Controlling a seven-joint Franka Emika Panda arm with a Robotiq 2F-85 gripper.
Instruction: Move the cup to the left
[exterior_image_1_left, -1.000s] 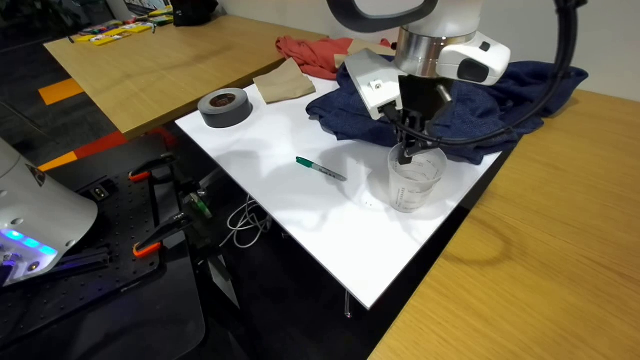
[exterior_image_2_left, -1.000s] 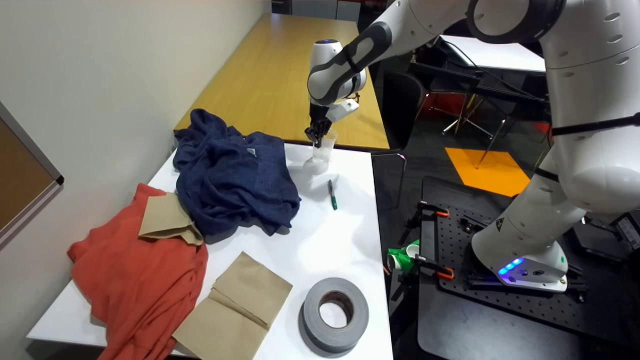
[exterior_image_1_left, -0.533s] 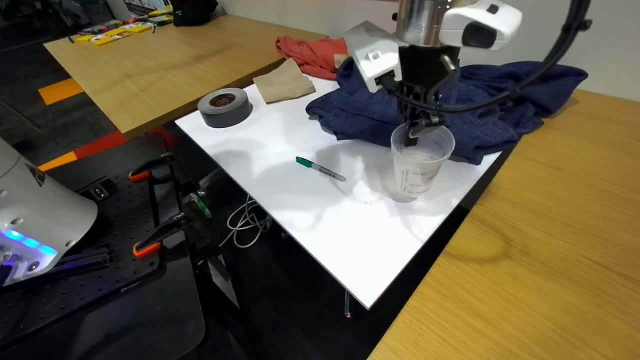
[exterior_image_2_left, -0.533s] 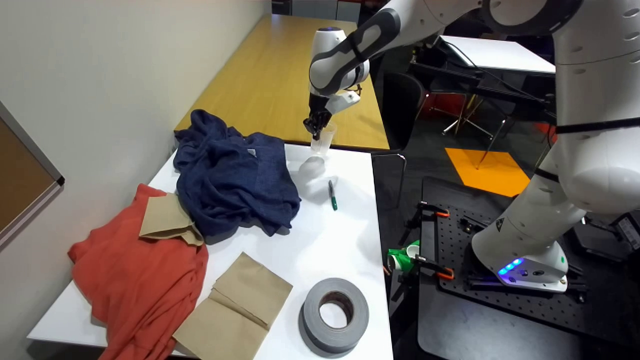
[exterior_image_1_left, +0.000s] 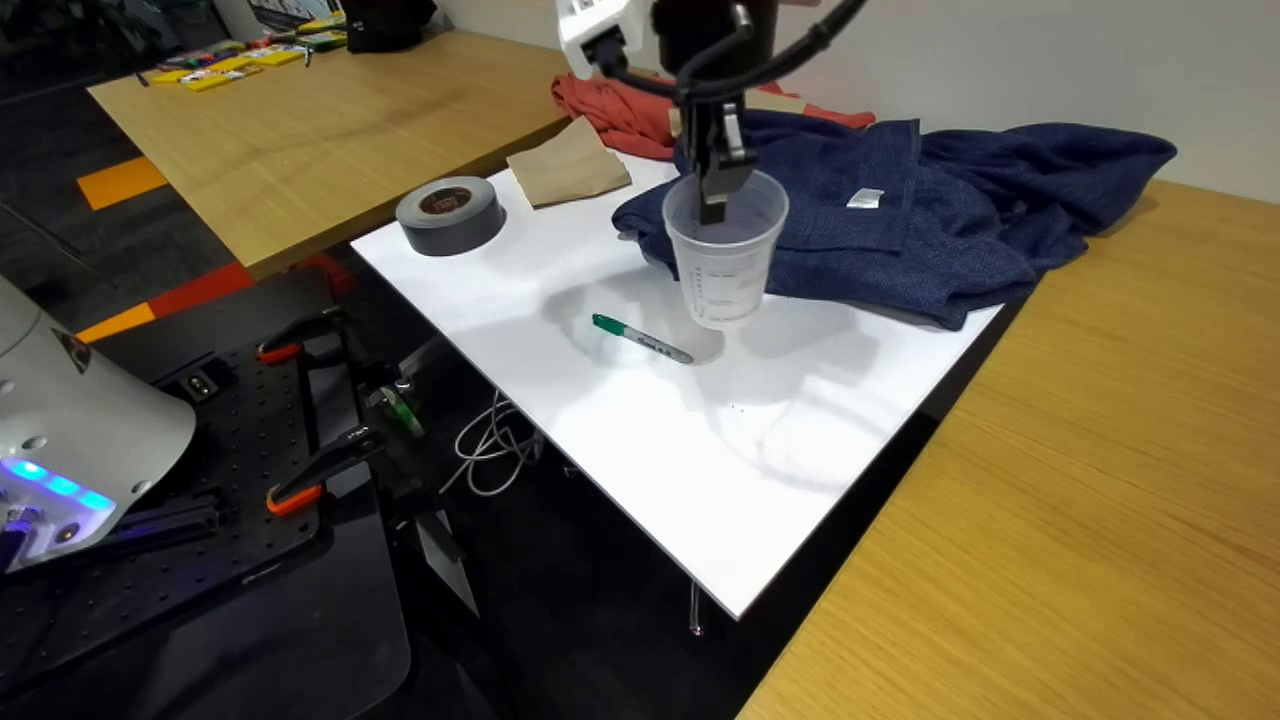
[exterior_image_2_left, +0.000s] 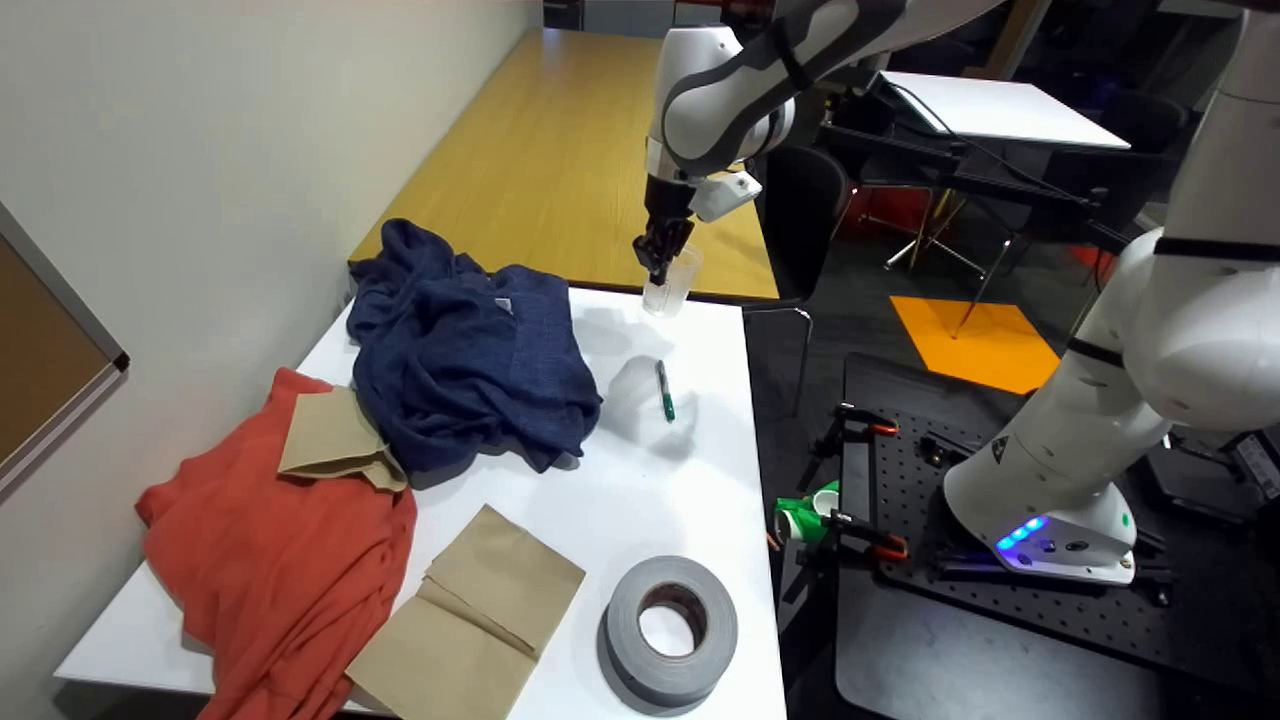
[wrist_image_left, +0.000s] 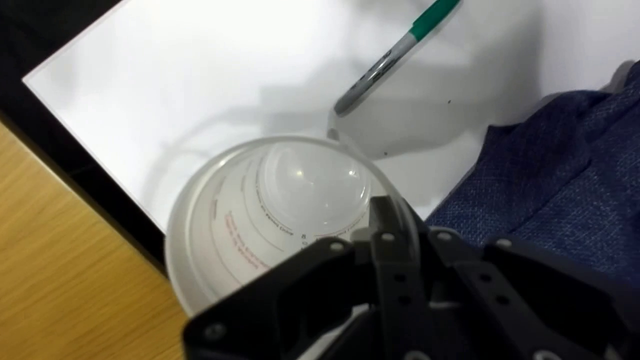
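Gripping the cup by one side of its rim, with the tool clamped on the wall between a finger inside and a finger outside. Held above the white bench, close to upright, and seen near the grey end of the pen in an exterior view. Partway through the task, by judgement: off the surface, not yet set down. Probably bound toward the tape, reading left as the robot's own.

Most likely to fail at the pinch. Supported at one spot only, so liable to swing or twist there under a quick start or stop. Apt to slip under too light a squeeze on smooth plastic, or to buckle at the rim under too hard a one. If lowered too soon, could land on the pen and rock or tip over. If put down on a fold of the blue cloth, likely to stand crooked. On release above the surface, sure to drop and perhaps topple; on a sideways retreat, in danger of being dragged over by the inner finger.
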